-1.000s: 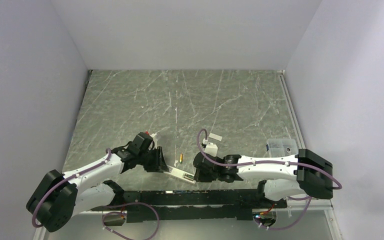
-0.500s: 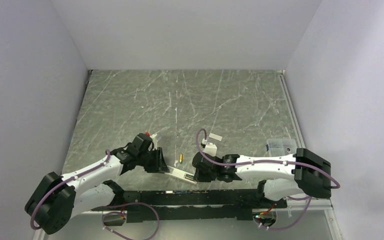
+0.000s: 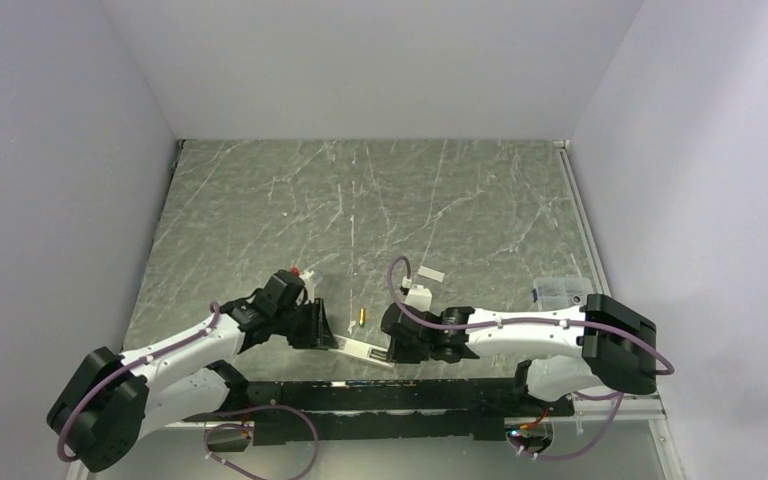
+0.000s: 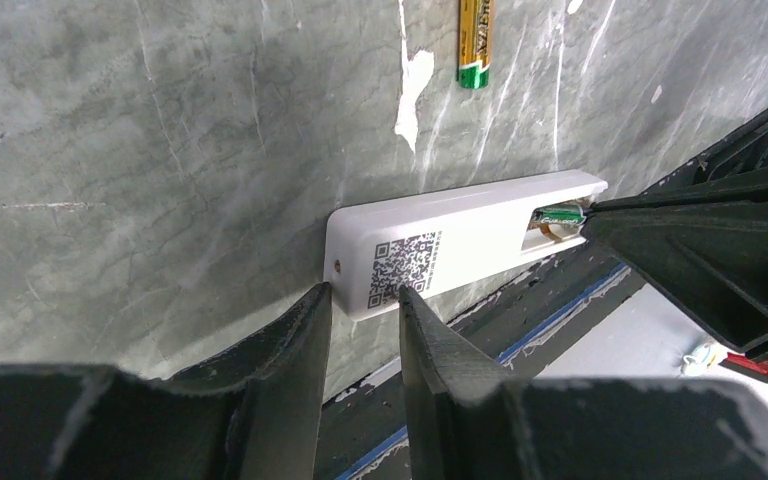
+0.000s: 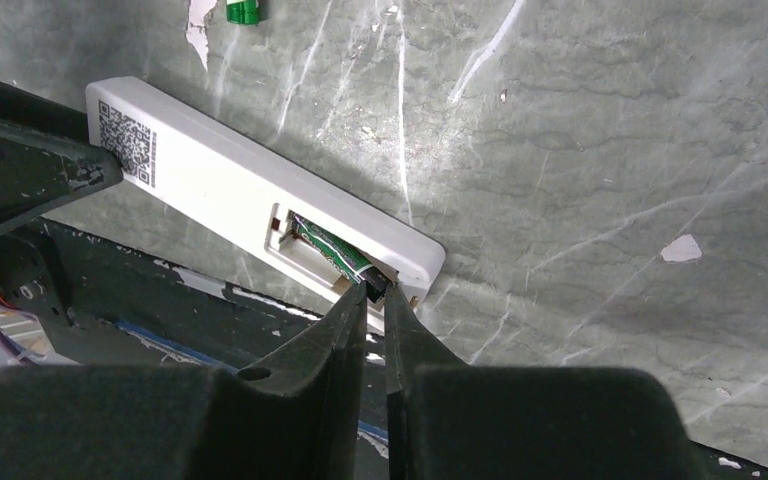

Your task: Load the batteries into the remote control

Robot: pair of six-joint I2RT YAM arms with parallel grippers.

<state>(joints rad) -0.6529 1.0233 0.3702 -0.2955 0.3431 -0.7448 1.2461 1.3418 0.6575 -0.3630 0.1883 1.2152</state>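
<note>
The white remote control (image 3: 364, 350) lies near the front edge with its battery recess up. My left gripper (image 3: 324, 333) is closed on the remote's QR-code end (image 4: 400, 262), which sits between its fingertips (image 4: 365, 298). My right gripper (image 3: 391, 349) is at the other end. It is shut on the dark end of a green battery (image 5: 328, 245), which lies slanted in the recess between its fingertips (image 5: 374, 292). That battery also shows in the left wrist view (image 4: 560, 214). A second gold-green battery (image 3: 361, 317) lies loose on the table just beyond the remote and shows in both wrist views (image 4: 475, 45) (image 5: 243, 10).
A small flat white cover piece (image 3: 431, 273) lies behind the right wrist. A clear plastic box (image 3: 563, 292) stands at the right edge. The black rail (image 3: 410, 395) of the arm bases runs just in front of the remote. White walls close the table in.
Both grippers and the remote have hardly moved. Both grips are unchanged, and the loose battery has not moved.
</note>
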